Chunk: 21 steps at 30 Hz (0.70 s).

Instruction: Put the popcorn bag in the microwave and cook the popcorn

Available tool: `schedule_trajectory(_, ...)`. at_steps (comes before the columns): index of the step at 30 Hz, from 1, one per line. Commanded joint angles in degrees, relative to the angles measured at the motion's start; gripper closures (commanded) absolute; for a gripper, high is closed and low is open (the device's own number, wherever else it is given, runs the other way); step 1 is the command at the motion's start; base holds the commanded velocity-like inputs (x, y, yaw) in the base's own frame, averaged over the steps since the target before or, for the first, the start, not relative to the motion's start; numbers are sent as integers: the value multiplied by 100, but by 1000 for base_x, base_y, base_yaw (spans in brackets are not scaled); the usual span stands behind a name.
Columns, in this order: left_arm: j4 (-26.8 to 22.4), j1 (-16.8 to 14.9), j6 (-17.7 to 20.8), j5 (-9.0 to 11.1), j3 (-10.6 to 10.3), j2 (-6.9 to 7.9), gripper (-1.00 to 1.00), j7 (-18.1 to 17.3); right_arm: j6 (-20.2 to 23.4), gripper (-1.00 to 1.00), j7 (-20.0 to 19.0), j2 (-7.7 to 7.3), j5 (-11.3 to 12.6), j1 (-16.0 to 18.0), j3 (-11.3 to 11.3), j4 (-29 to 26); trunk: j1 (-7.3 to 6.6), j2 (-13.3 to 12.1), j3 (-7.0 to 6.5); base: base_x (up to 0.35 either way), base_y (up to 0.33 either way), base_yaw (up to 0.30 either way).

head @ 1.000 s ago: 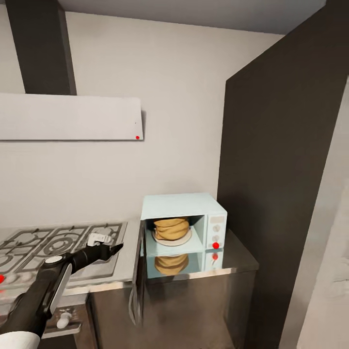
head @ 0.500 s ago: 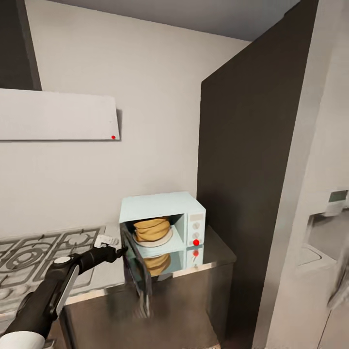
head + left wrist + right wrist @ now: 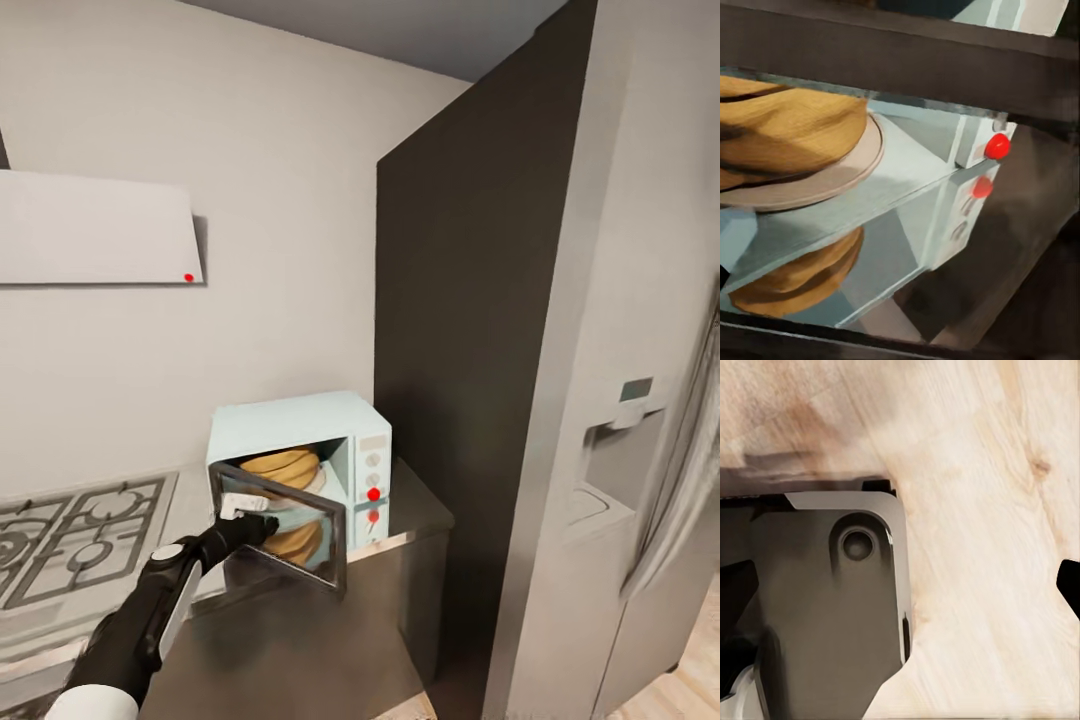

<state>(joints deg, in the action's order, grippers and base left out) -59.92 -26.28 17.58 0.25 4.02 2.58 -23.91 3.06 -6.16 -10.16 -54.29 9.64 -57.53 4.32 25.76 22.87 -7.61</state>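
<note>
The pale mint-blue microwave point(image 3: 300, 425) stands on the steel countertop point(image 3: 415, 512) beside a dark panel. Its dark glass door point(image 3: 300, 540) stands about half shut. Inside, the mustard-tan popcorn bag point(image 3: 282, 464) sits on the turntable plate. My left gripper point(image 3: 252, 520) presses against the outer face of the door, fingers apart. Through the glass, the left wrist view has the popcorn bag point(image 3: 787, 131) on the plate point(image 3: 832, 184) and a red knob point(image 3: 997, 145). My right gripper point(image 3: 900, 589) hangs open over the wooden floor. No kernels can be made out.
A gas hob point(image 3: 70, 535) lies left of the microwave, with a grey range hood point(image 3: 95, 230) above it. A tall dark panel point(image 3: 450, 350) and a steel fridge point(image 3: 620, 420) with a dispenser stand on the right. The robot's base point(image 3: 825, 607) is over the wooden floor point(image 3: 982, 510).
The camera has swung to the right. The microwave door has gone from wide open to about half shut, with my left gripper moving along against it.
</note>
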Motion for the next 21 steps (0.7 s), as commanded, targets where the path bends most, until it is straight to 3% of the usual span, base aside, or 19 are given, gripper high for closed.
schedule_trajectory(1,-9,0,44,10,9,-19,-100,-31,19,-100,-8,-4,-48,3,-48,7,2,5,9,0,0,-227)
schedule_trajectory(8,-21,-1,36,10,2,-45,-100,-18,13,-100,-8,-4,-47,3,-48,7,2,5,53,0,0,-212)
schedule_trajectory(13,-21,-2,27,17,9,-40,-100,-3,11,-100,-8,-4,-47,3,-48,7,2,5,62,0,0,-59)
schedule_trajectory(14,-16,-3,27,18,10,-39,-100,74,11,-100,-8,-4,-49,3,-48,7,2,5,63,0,0,-6)
schedule_trajectory(18,-15,-3,27,19,4,-55,-100,934,10,-100,-8,-4,-47,3,-48,7,2,5,63,0,0,-1)
schedule_trajectory(21,-24,-1,27,19,4,-58,-100,1136,10,-100,-8,-4,-47,3,-48,7,2,5,63,62,0,0)
